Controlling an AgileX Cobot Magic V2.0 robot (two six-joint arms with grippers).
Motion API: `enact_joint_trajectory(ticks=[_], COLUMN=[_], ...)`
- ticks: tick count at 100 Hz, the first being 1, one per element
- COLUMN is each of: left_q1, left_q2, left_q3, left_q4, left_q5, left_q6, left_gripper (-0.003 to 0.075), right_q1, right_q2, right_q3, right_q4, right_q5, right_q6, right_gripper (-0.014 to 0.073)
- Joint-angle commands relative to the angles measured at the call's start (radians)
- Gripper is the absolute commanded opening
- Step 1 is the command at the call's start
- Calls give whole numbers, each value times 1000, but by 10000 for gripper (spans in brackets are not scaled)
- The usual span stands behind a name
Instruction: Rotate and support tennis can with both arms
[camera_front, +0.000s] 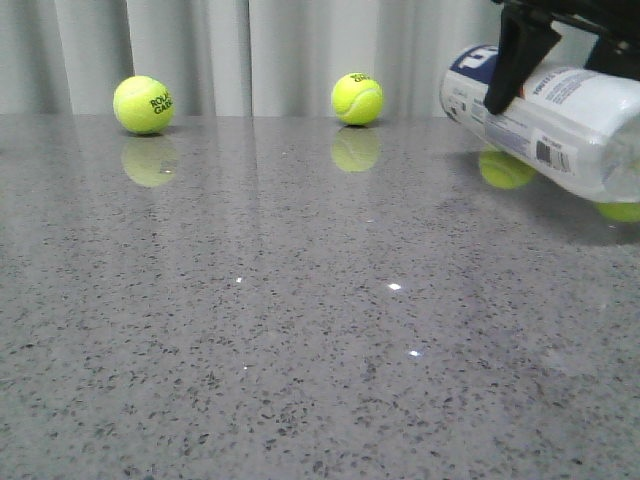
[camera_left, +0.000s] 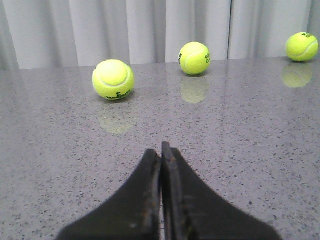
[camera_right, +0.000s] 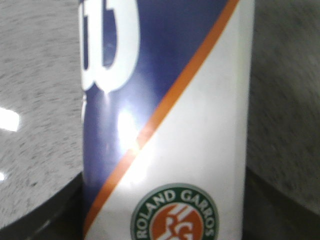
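Right claw (camera_front: 520, 75), black and angular, gripped the tall clear plastic tennis can with the navy, white and orange label (camera_front: 545, 118) at the upper right of the front frame; one pointed finger (camera_front: 515, 60) crossed the can's near side, the other was hidden behind it. Can was held off the grey speckled stone tabletop (camera_front: 300, 330), tilted, its navy end toward frame centre and higher, its other end running down out of the right edge. A barcode and small print showed on the white part of the label. In the right wrist frame the can (camera_right: 165, 115) filled the centre, with the orange stripe running diagonally and the round Roland Garros emblem at the bottom edge; dark finger shapes flanked it at the lower corners, blurred.

Left claw (camera_left: 161, 165) sat at the bottom centre of its wrist frame, its two black fingers pressed together with only a thin seam between them, holding nothing, above bare tabletop.

Reflections of two yellow-green tennis balls showed partly under the can in the front frame (camera_front: 505, 170) (camera_front: 620, 210). Two more balls rested near the pale curtain (camera_front: 200, 50) at the back: one at upper left (camera_front: 143, 104), one at upper centre (camera_front: 357, 98), each mirrored in the glossy surface.
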Motion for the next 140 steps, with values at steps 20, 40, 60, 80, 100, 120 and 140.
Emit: enact_joint_trajectory(ticks=[20,40,60,80,100,120,140], left_q1=[2,2,2,2,2,2,2], left_q2=[-25,-25,-25,-25,-25,-25,-25], left_q3=[43,43,43,43,43,43,43], left_q4=[-11,-11,-11,-11,-11,-11,-11], left_q5=[-89,-89,-89,-89,-89,-89,-89], left_q6=[-3,-3,-3,-3,-3,-3,-3], left_gripper=[-19,-19,-19,-19,-19,-19,-19], right_q1=[195,308,339,339,339,339,339], right_q2=[-33,21,78,91,90,75,22], right_q3=[-120,-120,-120,-120,-120,-124,-173], right_q4=[-96,-125,-124,-129,-141,-147,-157], right_q5=[19,14,-11,-8,-4,-2,60], right_q6=[-585,-935,-970,-971,-981,-981,-981], right_gripper=[307,307,307,377,647,642,642])
